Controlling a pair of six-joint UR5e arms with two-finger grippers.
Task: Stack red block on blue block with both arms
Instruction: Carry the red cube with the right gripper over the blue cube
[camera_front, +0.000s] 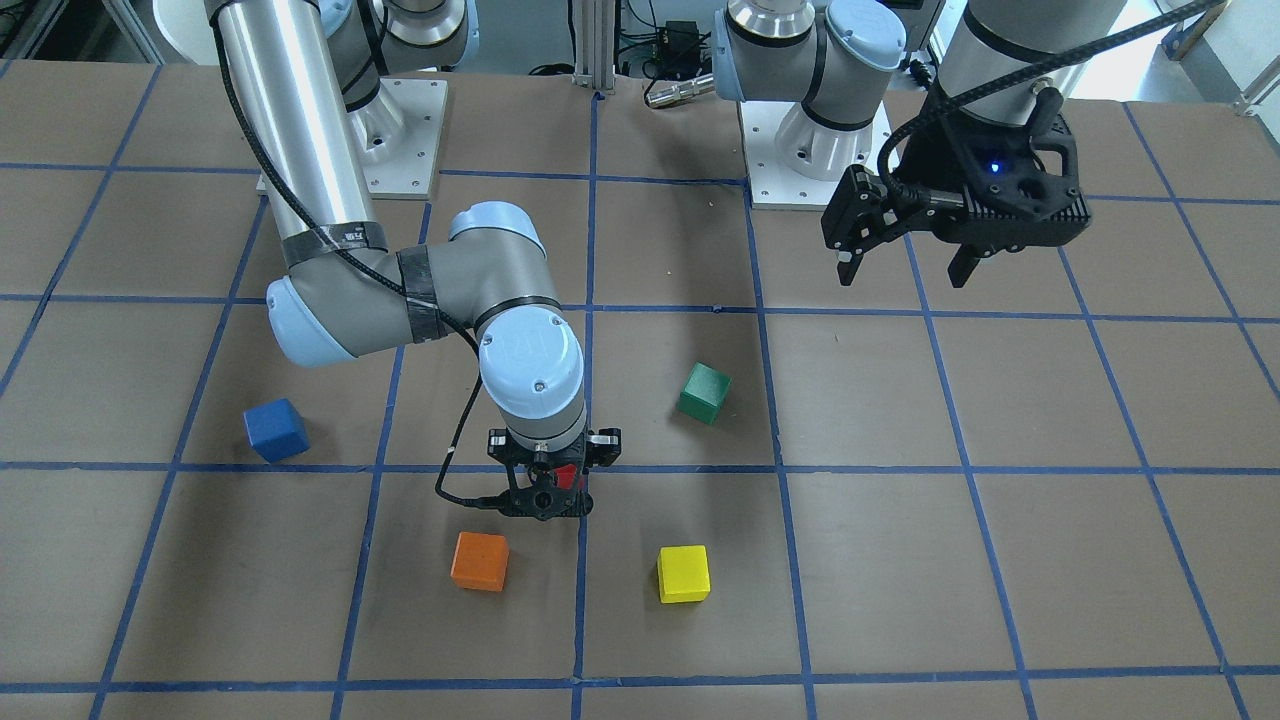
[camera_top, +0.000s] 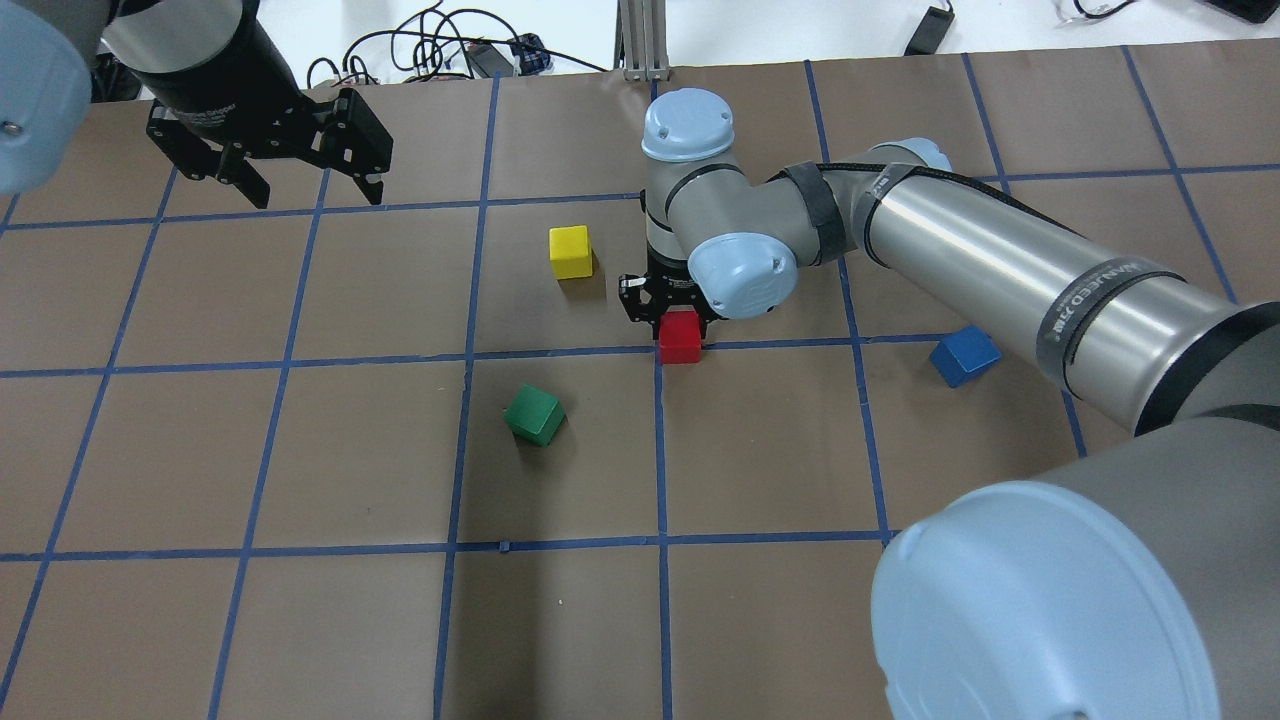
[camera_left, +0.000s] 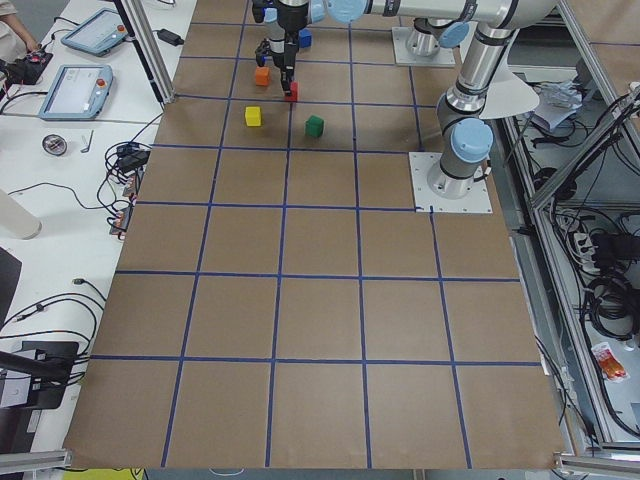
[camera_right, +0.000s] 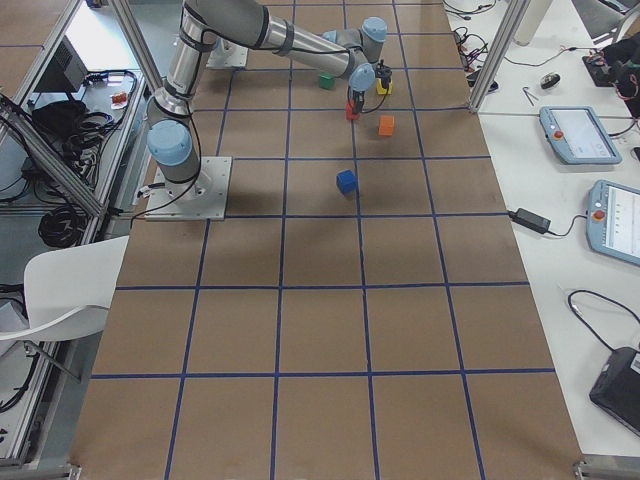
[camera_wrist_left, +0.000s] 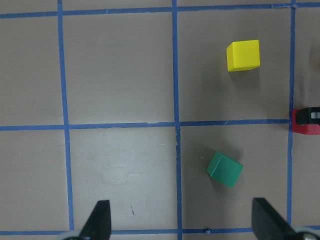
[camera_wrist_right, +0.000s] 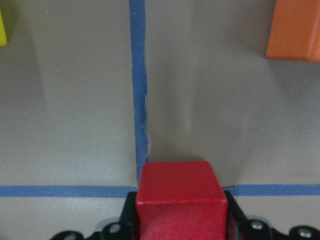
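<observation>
The red block (camera_top: 680, 336) sits between the fingers of my right gripper (camera_top: 675, 312), which points straight down and is shut on it, low over a tape crossing near the table's middle. The right wrist view shows the red block (camera_wrist_right: 180, 200) clamped on both sides. I cannot tell if it touches the table. The blue block (camera_top: 963, 357) lies alone to the robot's right of it, left of it in the front view (camera_front: 276, 430). My left gripper (camera_top: 318, 192) hangs open and empty, high over the far left; the left wrist view shows its fingertips (camera_wrist_left: 100, 220) spread wide.
A green cube (camera_top: 535, 414) lies on the near left of the red block, a yellow cube (camera_top: 571, 251) on its far left. An orange cube (camera_front: 480, 560) lies just beyond the right gripper, hidden overhead by the arm. Blue tape lines grid the brown table (camera_top: 300, 620).
</observation>
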